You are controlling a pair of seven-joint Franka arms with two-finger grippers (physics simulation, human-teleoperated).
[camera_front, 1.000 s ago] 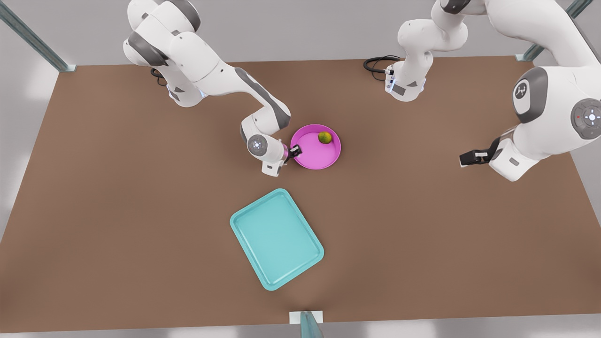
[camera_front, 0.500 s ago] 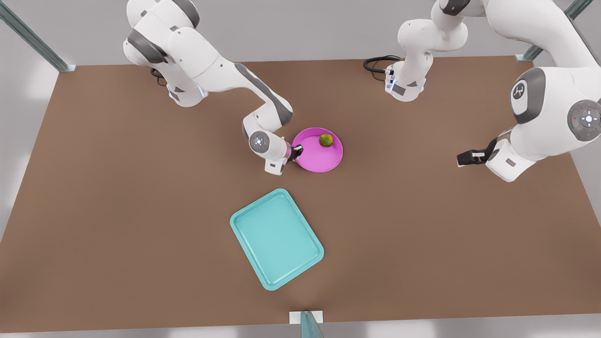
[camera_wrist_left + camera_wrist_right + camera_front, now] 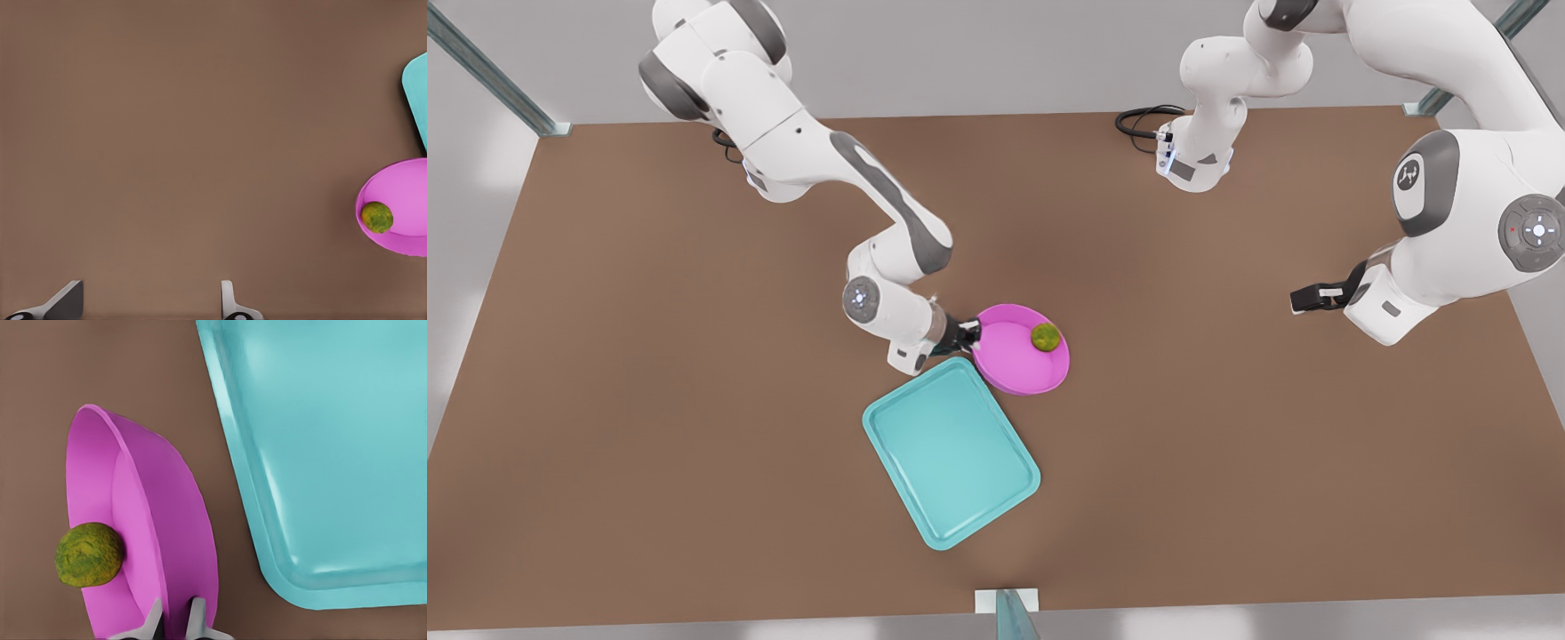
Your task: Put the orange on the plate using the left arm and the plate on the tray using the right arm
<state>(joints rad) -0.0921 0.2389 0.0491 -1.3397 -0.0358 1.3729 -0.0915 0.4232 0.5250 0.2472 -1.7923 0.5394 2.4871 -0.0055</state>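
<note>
The pink plate (image 3: pixel 1009 364) hangs off the table by its rim, with my right gripper (image 3: pixel 971 336) shut on that rim, on the arm at the front view's left. The orange (image 3: pixel 1046 337) lies in the plate against its far wall. The plate's near edge is just beside the far corner of the teal tray (image 3: pixel 951 452). The right wrist view has the fingers (image 3: pixel 155 621) pinching the plate (image 3: pixel 180 520), the orange (image 3: pixel 89 555) inside it and the tray (image 3: pixel 333 453) beside it. My left gripper (image 3: pixel 1303 300) waits open at the front view's right, far from the plate (image 3: pixel 403 200).
The brown table (image 3: pixel 649 400) has metal posts at its far corners and one at the near edge (image 3: pixel 1009 613). A black cable (image 3: pixel 1143 120) coils by the base of the arm at the back right.
My right gripper has carried the plate with the orange toward the table's near side, up to the tray's far corner. The left arm has barely moved.
</note>
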